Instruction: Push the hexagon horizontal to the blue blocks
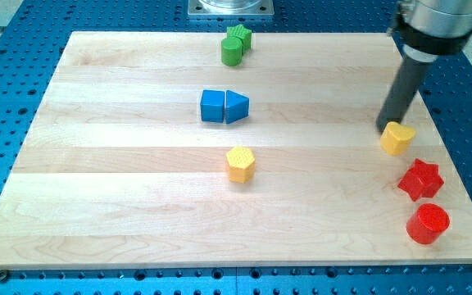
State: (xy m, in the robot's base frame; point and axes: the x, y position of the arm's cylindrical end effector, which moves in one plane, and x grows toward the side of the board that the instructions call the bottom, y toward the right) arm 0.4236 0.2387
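Observation:
A yellow hexagon (pixel 240 164) lies near the board's middle, below the two blue blocks. The blue cube (pixel 212 106) and the blue wedge-shaped block (pixel 237 106) touch side by side above it. My tip (pixel 386 127) is far to the view's right of them, at the upper left edge of a yellow heart-shaped block (pixel 397 138). The rod rises from there to the view's top right.
A green cylinder (pixel 232 52) and a green star-like block (pixel 240 36) sit together at the view's top. A red star (pixel 419 179) and a red cylinder (pixel 428 224) lie at the lower right, near the wooden board's right edge (pixel 464 164).

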